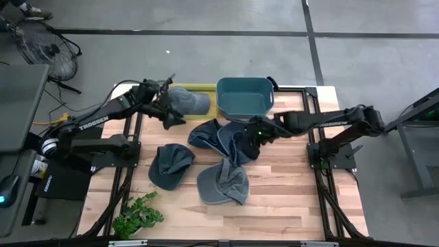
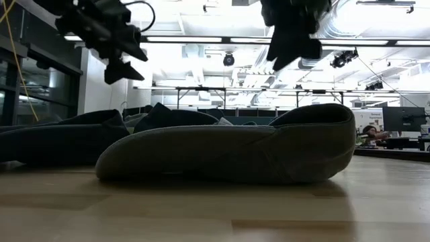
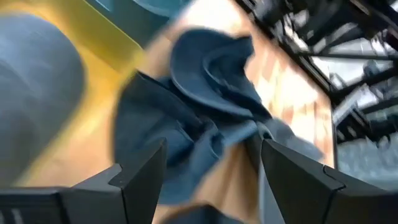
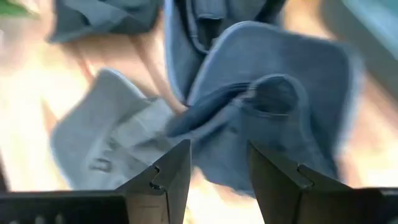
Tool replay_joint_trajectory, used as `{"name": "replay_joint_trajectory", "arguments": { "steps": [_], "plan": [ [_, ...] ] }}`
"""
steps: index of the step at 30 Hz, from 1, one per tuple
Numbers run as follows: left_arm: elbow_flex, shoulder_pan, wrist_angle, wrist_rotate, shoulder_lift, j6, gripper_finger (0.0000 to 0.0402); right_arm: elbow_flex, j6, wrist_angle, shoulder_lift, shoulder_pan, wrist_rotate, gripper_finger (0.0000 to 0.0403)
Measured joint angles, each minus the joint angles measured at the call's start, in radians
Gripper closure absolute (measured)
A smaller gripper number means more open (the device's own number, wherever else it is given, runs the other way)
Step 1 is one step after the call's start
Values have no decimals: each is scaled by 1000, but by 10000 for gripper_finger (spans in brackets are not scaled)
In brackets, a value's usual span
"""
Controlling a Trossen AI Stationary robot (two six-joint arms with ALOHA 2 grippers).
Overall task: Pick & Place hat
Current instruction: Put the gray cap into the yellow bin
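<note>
Several blue-grey hats lie on the wooden table: a pile [image 1: 223, 137] at the middle, one hat [image 1: 170, 165] nearer left, and one [image 1: 223, 182] near the front. A grey hat [image 1: 188, 101] rests in the yellow tray [image 1: 206, 88]. My left gripper [image 1: 168, 113] hangs open beside that tray, raised off the table [image 2: 111, 47]; its wrist view looks onto the pile [image 3: 205, 106]. My right gripper [image 1: 254, 137] hovers open above the pile's right side [image 2: 292, 33], over a blue hat [image 4: 267, 99].
A teal bin [image 1: 245, 96] stands at the far edge, right of the yellow tray. A green plant [image 1: 137, 216] sits at the near left corner. Bare wood lies along the near edge and right side [image 1: 295, 199].
</note>
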Motion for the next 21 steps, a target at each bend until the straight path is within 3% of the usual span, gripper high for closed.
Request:
{"name": "replay_joint_trajectory", "arguments": {
  "steps": [7,15,21],
  "plan": [
    [0,-245,-21,-125,-11,-85,142,-218,114,257,-73,71,-42,253],
    [0,-524,-13,-372,31,-169,142,-292,120,281,-116,132,-42,253],
    [1,-678,28,-493,125,-238,142,-295,101,264,-117,176,-43,253]
  ]
}}
